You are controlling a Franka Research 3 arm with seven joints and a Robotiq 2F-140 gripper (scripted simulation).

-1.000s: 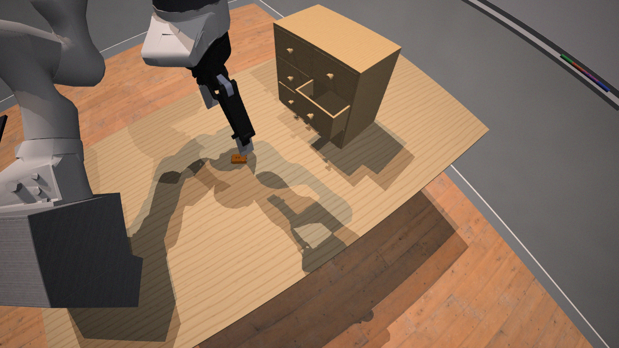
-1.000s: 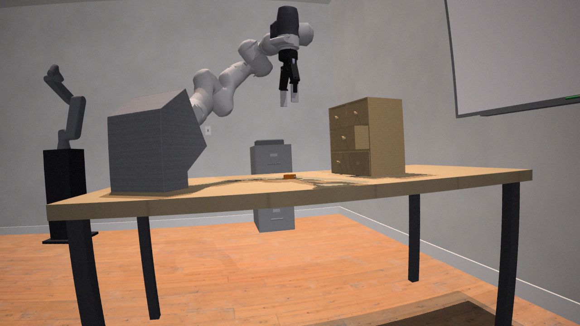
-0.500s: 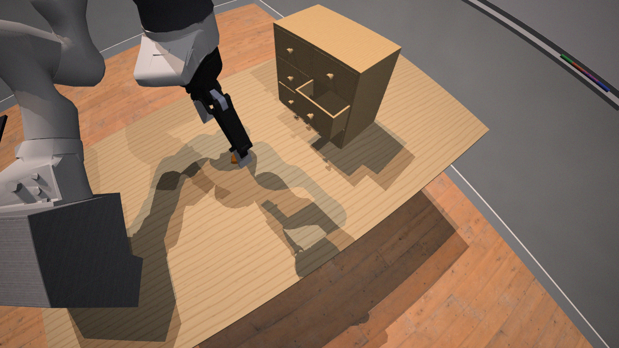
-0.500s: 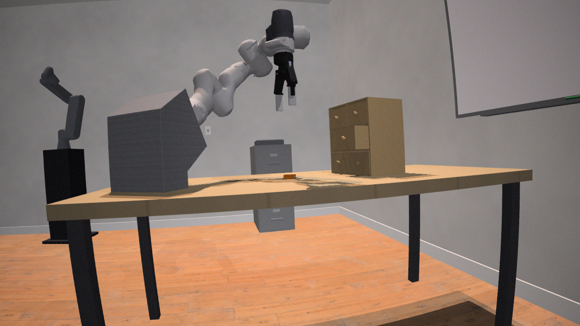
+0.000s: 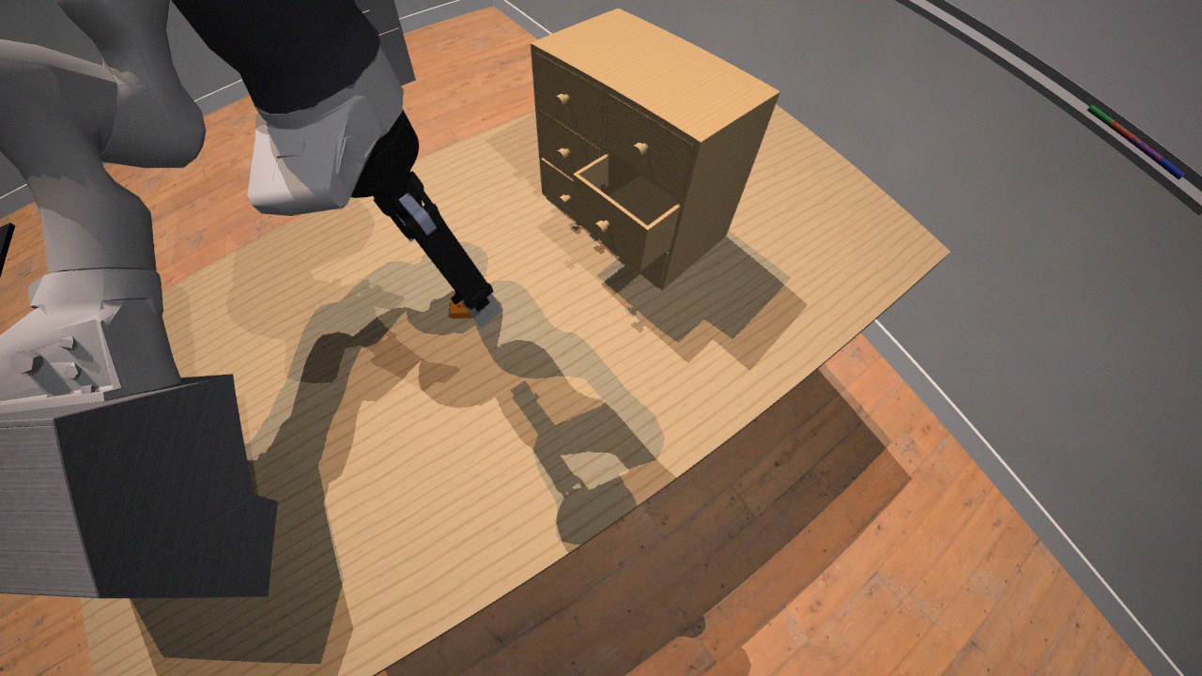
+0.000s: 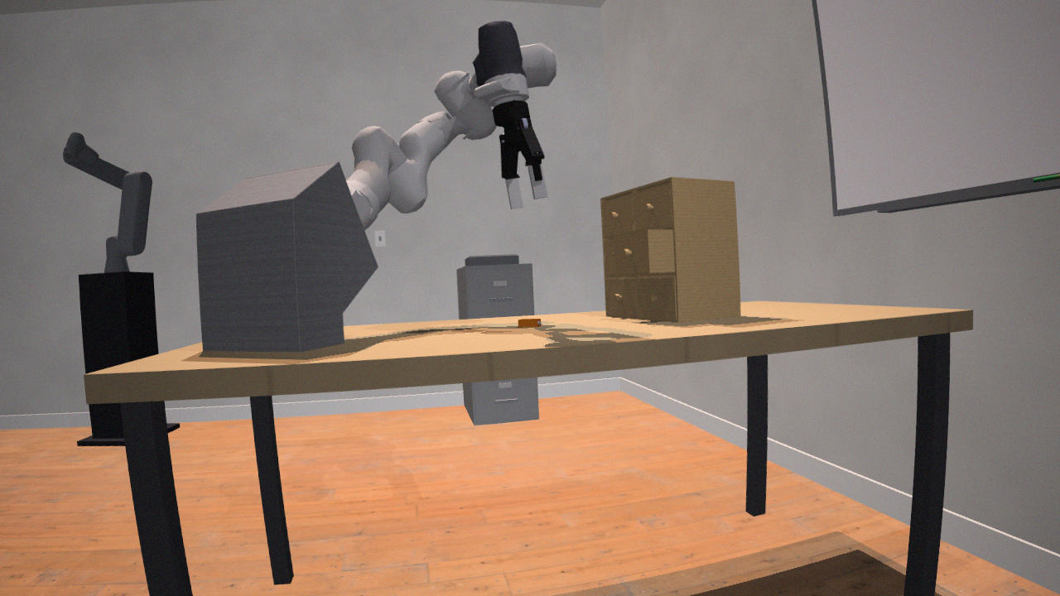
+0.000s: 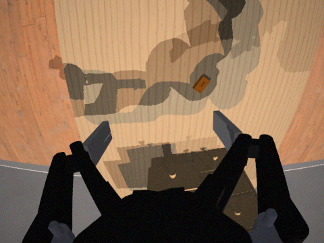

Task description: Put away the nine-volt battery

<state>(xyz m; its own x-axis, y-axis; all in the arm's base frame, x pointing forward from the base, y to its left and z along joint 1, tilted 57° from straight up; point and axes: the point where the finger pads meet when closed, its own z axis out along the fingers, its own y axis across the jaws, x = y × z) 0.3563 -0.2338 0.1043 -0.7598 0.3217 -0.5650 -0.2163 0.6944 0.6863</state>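
Orange rectangular nine-volt battery [image 5: 458, 310] [image 6: 529, 323] [image 7: 201, 84] lying on the pale wooden table [image 5: 403, 504] [image 6: 593, 358] [image 7: 118, 34].
Marked with small dark spots on its face; below the black two-fingered gripper [image 5: 481, 304] [image 6: 527, 194] [image 7: 160, 125], spread wide open.

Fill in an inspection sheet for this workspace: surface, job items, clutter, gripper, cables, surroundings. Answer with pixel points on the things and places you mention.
Surface: wood-grain table [image 5: 403, 521] [image 6: 415, 368] [image 7: 118, 37], crossed by shadows.
Battery: orange nine-volt battery [image 5: 458, 310] [image 6: 529, 323] [image 7: 201, 84] lying on the table.
Chest: upright [image 5: 655, 71] [image 6: 704, 252]; one middle-row drawer [image 5: 622, 205] [image 6: 661, 251] pulled out; no battery visible in its visible part.
Clutter: nothing seen.
Gripper: open [image 6: 527, 194] [image 7: 162, 118], above the table, nothing held.
Cables: nothing seen.
Surroundings: grey filing cabinet [image 6: 498, 296], second arm on black pedestal [image 6: 118, 326], wall-mounted whiteboard [image 6: 941, 88].
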